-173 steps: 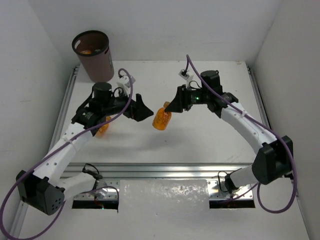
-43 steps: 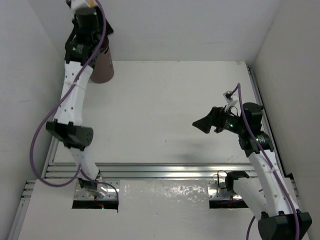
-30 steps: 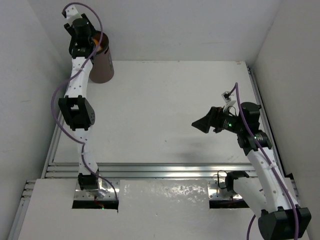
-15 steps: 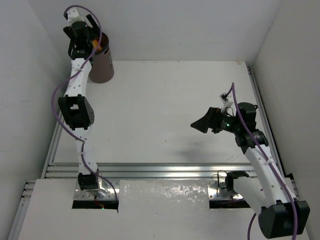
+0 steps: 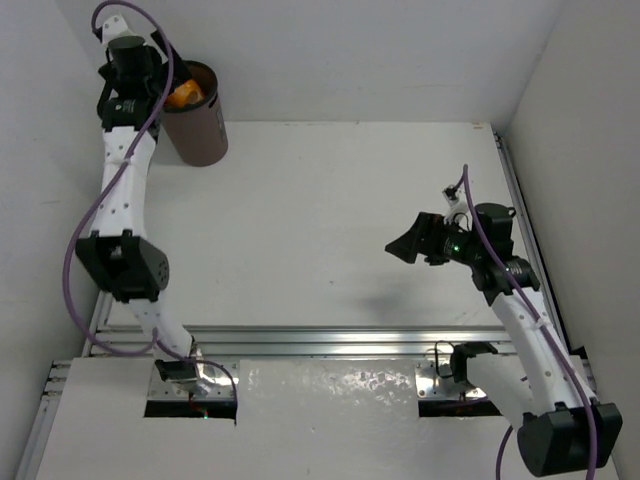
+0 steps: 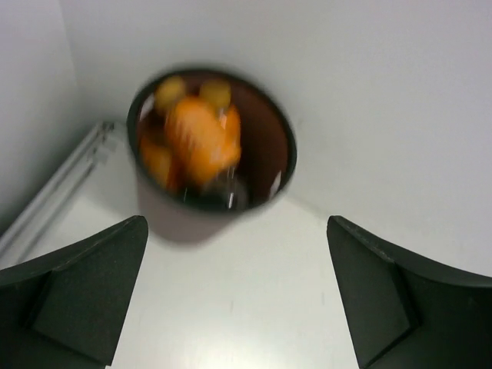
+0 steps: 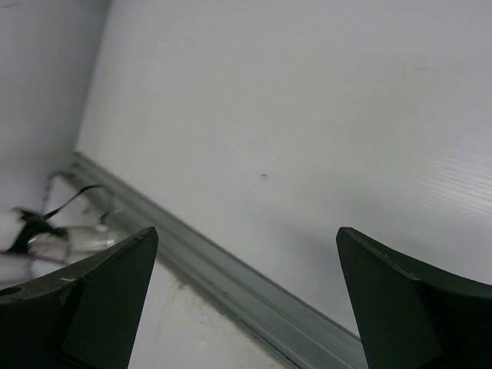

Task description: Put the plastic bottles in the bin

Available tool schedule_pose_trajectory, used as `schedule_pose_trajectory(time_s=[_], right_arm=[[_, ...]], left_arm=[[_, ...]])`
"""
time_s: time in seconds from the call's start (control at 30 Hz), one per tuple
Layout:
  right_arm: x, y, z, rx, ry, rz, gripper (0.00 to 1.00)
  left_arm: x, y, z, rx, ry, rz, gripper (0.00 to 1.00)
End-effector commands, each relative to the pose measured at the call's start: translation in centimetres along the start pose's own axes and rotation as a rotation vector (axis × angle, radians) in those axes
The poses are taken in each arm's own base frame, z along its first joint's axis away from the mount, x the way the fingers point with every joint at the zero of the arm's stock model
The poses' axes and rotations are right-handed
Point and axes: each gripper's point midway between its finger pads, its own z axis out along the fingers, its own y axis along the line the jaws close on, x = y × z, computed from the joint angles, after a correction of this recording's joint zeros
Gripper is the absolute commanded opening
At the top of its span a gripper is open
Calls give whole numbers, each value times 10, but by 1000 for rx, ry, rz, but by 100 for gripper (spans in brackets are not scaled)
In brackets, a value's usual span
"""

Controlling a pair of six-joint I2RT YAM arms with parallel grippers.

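Left tool (image 6: 240, 286): jaws wide, empty, raised near the bin's rim.
Right tool (image 7: 246, 301): jaws wide, empty, over the worktop's (image 5: 330, 200) right side.
Bin (image 5: 197, 130): upright, mouth up, at the worktop's far-left corner.
Bottles (image 6: 201, 140): orange ones piled inside the bin; blurred, long axes unclear.

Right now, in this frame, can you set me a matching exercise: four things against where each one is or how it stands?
Things:
1. left gripper
2. right gripper
3. bin
4. orange bottle

Places or states:
A. lying inside the bin
B. open and empty over the right side of the table
C. standing at the far left corner
D. open, raised next to the bin's rim

Pairs: 1-D, 2-B, 3-C, 4-A
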Motion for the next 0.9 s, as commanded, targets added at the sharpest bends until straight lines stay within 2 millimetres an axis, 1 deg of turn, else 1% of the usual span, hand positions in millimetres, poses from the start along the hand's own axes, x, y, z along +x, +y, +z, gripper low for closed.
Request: schedule_pose_trajectory(time_s=[0.0,0.03,0.07,0.1,0.13,0.17,0.2,0.23,0.27,0.3,0.37,0.4,0.43,0.47,0.5,0.53,0.57,0.6,0.63,0.67,0.7,0.83,0.87], right_arm=[[-54,-17,-35,278,-190,-129,99],[-50,-24,-47,348,-189,-125,99],[-56,-37,-63,462,-213,-147,99],[-60,-39,-73,504,-240,-157,99],[-62,-42,-80,543,-255,-156,99],[-63,-41,-83,556,-267,-151,99],[-62,-42,-84,563,-278,-135,99],[-65,-34,-83,518,-304,-151,99],[-61,-33,-79,497,-298,-148,99],[-60,-31,-79,485,-295,-146,99],[-61,-31,-83,500,-296,-136,99],[-58,-33,-85,518,-282,-133,99],[-58,-38,-92,557,-297,-136,99],[-57,-42,-95,582,-306,-137,99],[-56,-44,-97,596,-318,-140,99],[-51,-47,-100,602,-338,-144,99],[-52,-46,-101,594,-352,-160,99],[-50,-46,-101,584,-356,-178,99],[-44,-48,-99,577,-347,-193,99],[-44,-47,-101,574,-366,-198,99],[-42,-47,-101,572,-366,-197,99],[-37,-44,-96,541,-348,-179,99],[-34,-48,-94,551,-328,-165,99]], left_arm=[[65,23,-75,-13,258,-51,100],[57,23,-108,25,240,-69,100],[117,46,-119,-14,358,-53,100],[132,51,-133,4,376,-46,100],[115,50,-158,45,297,-50,100],[129,56,-168,43,306,-35,100],[161,72,-177,20,354,-16,100],[154,69,-192,56,305,-12,100],[172,79,-197,40,330,3,100],[167,80,-208,58,308,17,100],[170,90,-216,35,304,64,100],[162,99,-224,-7,262,78,100],[163,90,-231,13,245,88,100],[169,94,-235,-3,233,103,100],[163,92,-243,17,196,95,100],[164,93,-247,21,189,100,100],[170,103,-248,-15,186,117,100],[167,110,-252,-39,161,119,100],[177,115,-254,-49,168,121,100],[179,111,-257,-18,169,113,100],[173,106,-260,17,142,96,100],[174,105,-262,23,142,88,100],[178,106,-260,19,158,93,100]])
